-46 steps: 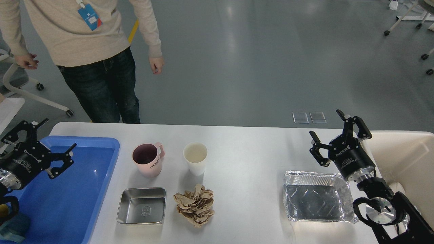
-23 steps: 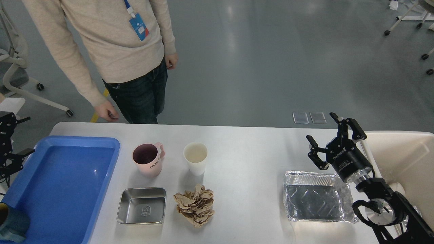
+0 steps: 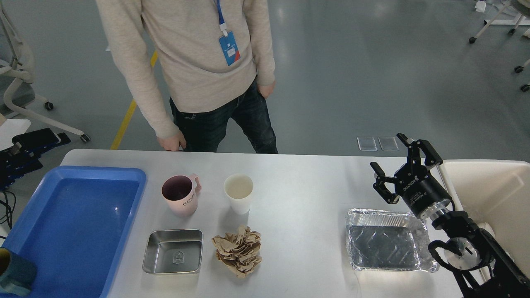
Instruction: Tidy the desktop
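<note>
The desktop (image 3: 298, 198) is a white-grey tabletop. On it stand a pink mug (image 3: 181, 198) and a white paper cup (image 3: 239, 192), both upright. In front of them lie a small steel tray (image 3: 173, 251) and a crumpled brown paper ball (image 3: 239, 250). An empty foil tray (image 3: 387, 240) lies at the right. My right gripper (image 3: 387, 152) is open and empty, hovering just behind the foil tray. My left gripper (image 3: 31, 149) is off the table's left edge, dark and seen edge-on.
A blue plastic tray (image 3: 70, 223) fills the left end, with a dark teal item (image 3: 12, 273) at its near corner. A beige bin (image 3: 492, 194) stands past the right edge. A person (image 3: 198, 62) stands at the far edge, one hand (image 3: 172, 142) near the table.
My left arm has risen and turned its gripper. My right gripper has shifted slightly left, still open. The person has walked to the right along the far edge.
</note>
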Robot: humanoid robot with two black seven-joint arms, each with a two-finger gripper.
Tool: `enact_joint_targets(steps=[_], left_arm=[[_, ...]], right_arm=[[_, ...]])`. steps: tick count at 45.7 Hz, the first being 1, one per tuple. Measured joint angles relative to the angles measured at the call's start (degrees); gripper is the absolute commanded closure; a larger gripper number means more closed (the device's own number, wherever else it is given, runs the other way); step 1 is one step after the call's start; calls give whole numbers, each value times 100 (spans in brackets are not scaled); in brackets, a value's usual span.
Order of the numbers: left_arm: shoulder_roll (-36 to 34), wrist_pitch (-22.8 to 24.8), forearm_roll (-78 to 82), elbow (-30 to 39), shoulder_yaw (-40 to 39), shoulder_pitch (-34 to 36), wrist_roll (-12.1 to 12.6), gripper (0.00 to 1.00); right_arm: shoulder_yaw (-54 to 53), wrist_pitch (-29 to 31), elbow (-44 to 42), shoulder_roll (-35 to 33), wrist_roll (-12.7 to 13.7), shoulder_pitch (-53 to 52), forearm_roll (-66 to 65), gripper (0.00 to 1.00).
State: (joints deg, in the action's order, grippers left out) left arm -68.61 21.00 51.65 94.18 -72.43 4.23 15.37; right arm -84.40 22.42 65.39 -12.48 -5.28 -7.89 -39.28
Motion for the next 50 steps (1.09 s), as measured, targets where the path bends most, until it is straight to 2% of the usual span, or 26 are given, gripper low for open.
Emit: enact_joint_targets(steps=[12,20,26,30,50], left_arm=[[234,-150,838,604,0,-387,-35,1],[323,-110,1780,666,50,-716,-327,1],[453,-106,2379,679,107,-748,-636,1],[451,-100,2479,680,119,-736,-733,1],[436,266,2525,682,239,-377,-748,1]], right_arm=[[10,8,0,-6,0,-11,-1,0],[18,8,-12,-9,0,-12,-53,0],[20,8,-12,-9,0,-12,-125,0],[20,8,-12,-9,0,-9,-153,0],[81,8,-26,-44,0,14,-202,0]])
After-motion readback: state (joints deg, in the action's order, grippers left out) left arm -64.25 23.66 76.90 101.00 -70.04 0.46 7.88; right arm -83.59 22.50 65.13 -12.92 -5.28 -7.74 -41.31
